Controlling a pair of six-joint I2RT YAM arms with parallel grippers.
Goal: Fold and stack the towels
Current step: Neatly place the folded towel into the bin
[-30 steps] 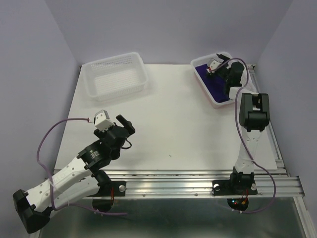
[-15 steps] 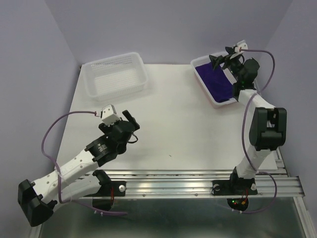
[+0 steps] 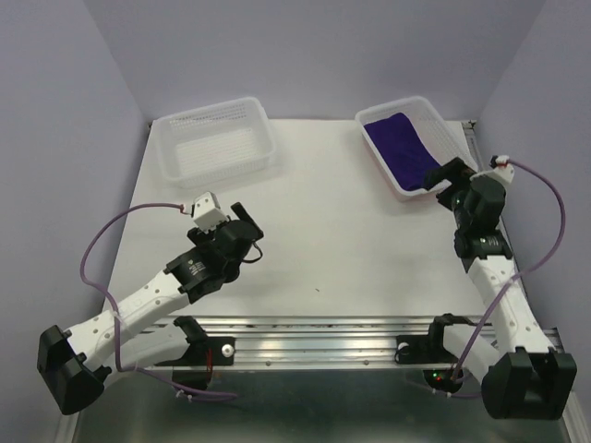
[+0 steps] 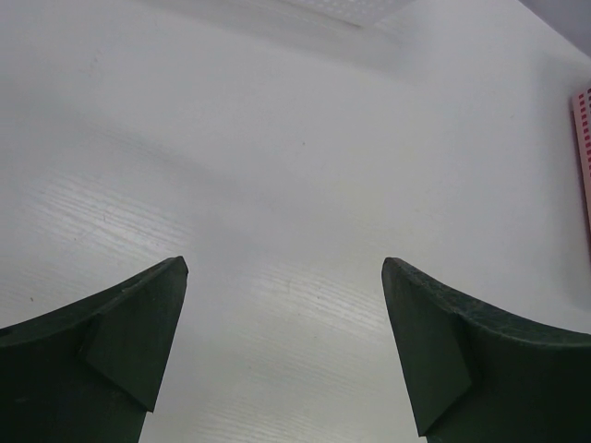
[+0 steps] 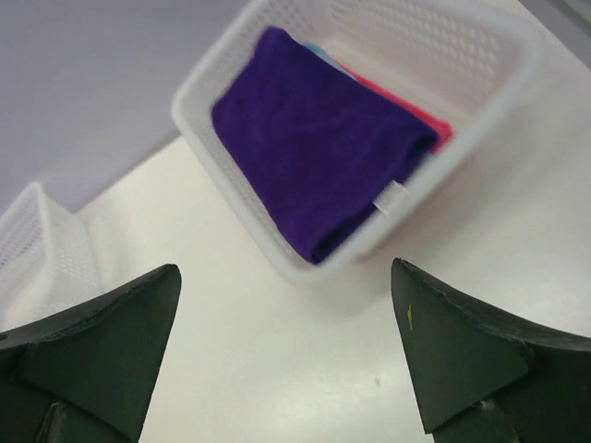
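Right pincer (image 5: pixel 284 268) gapes wide and empty just short of the white basket (image 5: pixel 480 101) where the folded purple towel (image 5: pixel 314 166) lies atop a pink-red towel (image 5: pixel 423 118), left pincer (image 4: pixel 284 263) equally wide over the counter (image 4: pixel 277 138), and that soft, light, floppy cloth is likely best pinched at its folded edge.

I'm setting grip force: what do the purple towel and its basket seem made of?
Purple towel: soft matte cloth, perhaps microfibre, judging by its fuzzy nap, rounded fold and small white tag. Basket: rigid white plastic, it seems, smooth and faintly glossy, with rows of moulded holes in its walls.
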